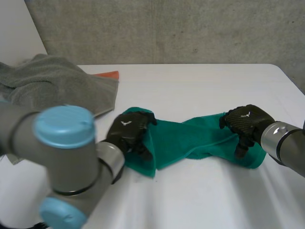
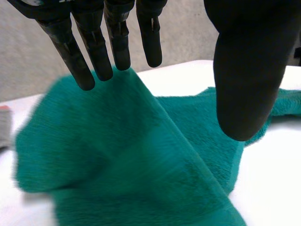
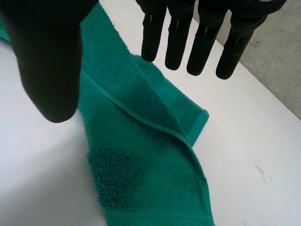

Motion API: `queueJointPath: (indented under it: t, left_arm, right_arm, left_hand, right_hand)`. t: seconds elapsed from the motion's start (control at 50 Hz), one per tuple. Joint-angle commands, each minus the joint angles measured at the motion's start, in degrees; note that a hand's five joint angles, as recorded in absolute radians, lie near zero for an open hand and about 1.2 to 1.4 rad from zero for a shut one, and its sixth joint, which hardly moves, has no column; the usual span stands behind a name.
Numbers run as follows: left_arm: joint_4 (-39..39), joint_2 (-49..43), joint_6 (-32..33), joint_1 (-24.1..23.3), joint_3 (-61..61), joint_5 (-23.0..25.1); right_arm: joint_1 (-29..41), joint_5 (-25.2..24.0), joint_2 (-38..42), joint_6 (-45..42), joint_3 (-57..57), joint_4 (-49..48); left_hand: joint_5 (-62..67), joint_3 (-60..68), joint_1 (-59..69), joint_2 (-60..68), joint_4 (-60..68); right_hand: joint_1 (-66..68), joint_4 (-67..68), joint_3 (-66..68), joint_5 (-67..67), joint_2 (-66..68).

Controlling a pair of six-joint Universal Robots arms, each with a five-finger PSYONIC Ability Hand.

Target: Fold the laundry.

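White table (image 1: pixel 200 81) from the head view: a soft green terry towel (image 1: pixel 190 138) lies twisted across the middle. The left hand (image 1: pixel 127 131) is on its nine o'clock end and the right hand (image 1: pixel 248 121) on its three o'clock end. A crumpled grey cloth (image 1: pixel 57 81) sits at ten o'clock.

Left wrist view: the fingers (image 2: pixel 94 47) are straight, the thumb is apart, and the towel is under the palm.

Right wrist view: the fingers (image 3: pixel 178 37) are straight, the thumb is apart, and the towel lies below.

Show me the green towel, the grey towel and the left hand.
green towel (image 1: pixel 190 138), head view, middle of the cloth
grey towel (image 1: pixel 52 81), head view, bunched middle
left hand (image 1: pixel 127 131), head view, back of the hand
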Motion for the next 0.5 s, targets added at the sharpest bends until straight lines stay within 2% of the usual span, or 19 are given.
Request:
queueJointPath:
  t: [0.02, 0.04, 0.18, 0.32, 0.4, 0.48, 0.5]
  left_arm:
    - [4.02, -11.33, 0.35, -3.21, 9.12, -7.52]
    - [6.29, -12.99, 0.44, -3.56, 10.34, -9.44]
    - [15.96, -14.86, 1.14, -3.91, 10.97, -14.38]
    - [19.23, -15.03, 3.69, -3.74, 10.53, -19.03]
    - [19.94, -16.00, 8.96, -3.47, 10.79, -23.43]
    - [21.25, -16.35, 13.88, -2.42, 10.62, -25.02]
    - [21.43, -16.35, 15.28, -1.29, 10.36, -25.11]
  right_arm:
    - [-0.46, 0.51, 0.11, 0.10, 2.76, -3.93]
    - [-0.63, 0.51, 0.11, 0.10, 3.02, -4.19]
    - [-1.16, 0.33, 0.29, -0.07, 4.96, -5.68]
    - [-1.08, -0.02, 0.55, -0.16, 5.40, -6.65]
    - [-1.08, -0.02, 0.73, -0.25, 4.70, -6.74]
    - [-0.90, 0.07, 1.78, -1.04, 4.17, -6.92]
    - [-0.90, 0.07, 2.13, -1.30, 3.91, -7.00]
  left_hand:
    - [1.51, 0.33, -0.59, 0.50, 1.22]
    - [1.68, 0.50, -0.42, 0.67, 1.39]
    - [2.19, 1.00, 0.08, 1.18, 1.89]
    - [3.86, 2.68, 1.76, 2.85, 3.57]
    - [7.56, 6.37, 5.45, 6.55, 7.27]
    - [23.85, 22.66, 21.74, 22.84, 23.55]
    - [32.88, 31.69, 30.77, 31.87, 32.59]
  right_hand:
    - [1.32, 2.32, 1.59, 3.78, 1.82]
    - [1.32, 2.32, 1.59, 3.78, 1.82]
    - [1.32, 2.32, 1.59, 3.78, 1.82]
    - [1.32, 2.32, 1.59, 3.78, 1.82]
    - [1.32, 2.33, 1.59, 3.78, 1.82]
    - [1.32, 2.32, 1.59, 3.78, 1.82]
    - [1.32, 2.32, 1.59, 3.78, 1.82]
